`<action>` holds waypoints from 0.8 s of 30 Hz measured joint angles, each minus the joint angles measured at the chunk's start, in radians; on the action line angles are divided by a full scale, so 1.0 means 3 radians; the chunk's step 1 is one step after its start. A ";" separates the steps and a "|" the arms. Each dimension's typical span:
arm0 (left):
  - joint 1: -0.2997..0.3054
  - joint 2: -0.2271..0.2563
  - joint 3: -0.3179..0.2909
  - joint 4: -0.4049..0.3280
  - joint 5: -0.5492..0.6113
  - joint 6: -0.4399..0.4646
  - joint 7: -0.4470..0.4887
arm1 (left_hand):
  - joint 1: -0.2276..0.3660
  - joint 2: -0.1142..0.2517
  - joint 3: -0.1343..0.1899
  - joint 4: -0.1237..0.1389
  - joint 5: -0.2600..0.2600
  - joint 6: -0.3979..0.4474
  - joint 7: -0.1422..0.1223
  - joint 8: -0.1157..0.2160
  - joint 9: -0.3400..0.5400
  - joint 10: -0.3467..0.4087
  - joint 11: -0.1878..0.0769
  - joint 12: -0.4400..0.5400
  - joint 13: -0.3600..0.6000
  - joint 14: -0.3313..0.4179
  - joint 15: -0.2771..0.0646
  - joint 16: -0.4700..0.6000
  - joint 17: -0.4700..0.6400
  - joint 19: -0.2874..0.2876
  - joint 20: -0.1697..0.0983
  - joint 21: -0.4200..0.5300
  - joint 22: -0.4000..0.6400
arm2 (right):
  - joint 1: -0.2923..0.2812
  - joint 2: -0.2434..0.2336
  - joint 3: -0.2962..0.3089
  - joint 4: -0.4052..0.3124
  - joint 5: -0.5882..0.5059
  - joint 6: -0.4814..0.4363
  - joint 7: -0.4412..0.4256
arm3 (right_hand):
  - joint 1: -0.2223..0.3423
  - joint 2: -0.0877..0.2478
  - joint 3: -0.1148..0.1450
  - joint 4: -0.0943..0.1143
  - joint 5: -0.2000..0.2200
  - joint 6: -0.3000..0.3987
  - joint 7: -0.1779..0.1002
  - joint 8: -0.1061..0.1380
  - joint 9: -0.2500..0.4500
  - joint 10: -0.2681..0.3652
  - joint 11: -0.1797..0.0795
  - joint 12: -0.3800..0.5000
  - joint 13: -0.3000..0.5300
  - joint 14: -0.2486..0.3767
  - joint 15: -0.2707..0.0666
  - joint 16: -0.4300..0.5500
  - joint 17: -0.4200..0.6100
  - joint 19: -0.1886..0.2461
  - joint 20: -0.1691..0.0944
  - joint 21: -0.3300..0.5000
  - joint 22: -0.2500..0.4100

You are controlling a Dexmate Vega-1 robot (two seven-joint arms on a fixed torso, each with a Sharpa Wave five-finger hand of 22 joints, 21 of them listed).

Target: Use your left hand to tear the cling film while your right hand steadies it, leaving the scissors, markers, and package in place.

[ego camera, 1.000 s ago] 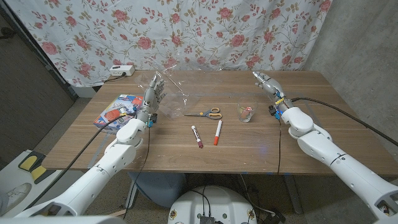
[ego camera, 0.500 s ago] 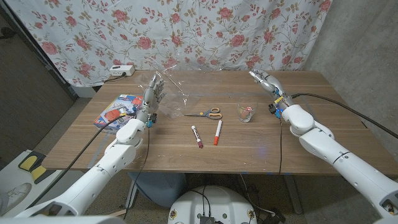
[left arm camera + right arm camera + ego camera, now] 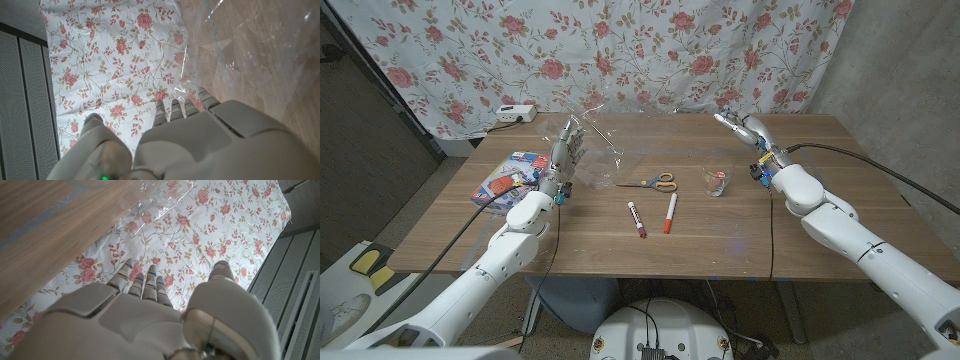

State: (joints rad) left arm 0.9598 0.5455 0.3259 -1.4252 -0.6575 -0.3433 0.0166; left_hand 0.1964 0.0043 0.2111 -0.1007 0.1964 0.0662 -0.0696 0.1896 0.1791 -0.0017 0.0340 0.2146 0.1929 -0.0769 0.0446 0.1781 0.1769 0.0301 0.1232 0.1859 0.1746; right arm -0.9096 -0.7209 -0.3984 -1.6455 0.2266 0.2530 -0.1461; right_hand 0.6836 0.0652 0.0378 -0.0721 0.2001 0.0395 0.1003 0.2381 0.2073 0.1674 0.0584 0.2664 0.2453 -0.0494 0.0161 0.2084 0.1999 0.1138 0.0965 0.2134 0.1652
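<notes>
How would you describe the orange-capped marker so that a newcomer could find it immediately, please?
Start at the wooden table and find the scissors near its middle. Just in front of them lie two markers side by side; the wanted marker is the one nearer the robot's right arm, orange rather than dark red like its neighbour.

A white curtain printed with red roses is seen; yellow-handled scissors, red and orange markers, a blue-and-red package and clear cling film lie on the brown wooden desk
</notes>
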 measured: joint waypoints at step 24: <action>0.0052 -0.0048 -0.0080 0.0078 -0.0183 -0.0110 -0.0157 | 0.0009 0.0009 0.0000 0.0000 0.0000 0.0017 0.0018 0.0000 0.0000 0.0000 0.0000 0.0000 0.0000 -0.0018 -0.0018 0.0000 0.0000 -0.0005 -0.0030 0.0000 0.0000 | 0.0025 -0.0218 -0.0110 -0.0392 -0.0677 -0.0342 -0.0043 | 0.0219 0.0104 0.0133 -0.0132 0.0085 0.0053 -0.0018 0.0020 -0.0001 0.0101 -0.0030 0.0025 0.0047 -0.0013 -0.0012 0.0000 -0.0016 0.0018 -0.0019 -0.0060 0.0000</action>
State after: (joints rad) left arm 0.9754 0.5312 0.3020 -1.4018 -0.7123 -0.3763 -0.0305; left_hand 0.1992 0.0071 0.2110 -0.1006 0.1964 0.0714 -0.0643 0.1896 0.1791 -0.0018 0.0339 0.2146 0.1928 -0.0824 0.0391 0.1781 0.1769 0.0285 0.1141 0.1859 0.1746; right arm -0.9020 -0.7861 -0.4314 -1.7629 0.0233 0.1504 -0.1591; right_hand 0.7493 0.0965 0.0776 -0.1118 0.2255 0.0556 0.0947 0.2443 0.2071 0.1978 0.0494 0.2740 0.2594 -0.0534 0.0127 0.2083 0.1952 0.1192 0.0910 0.1955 0.1652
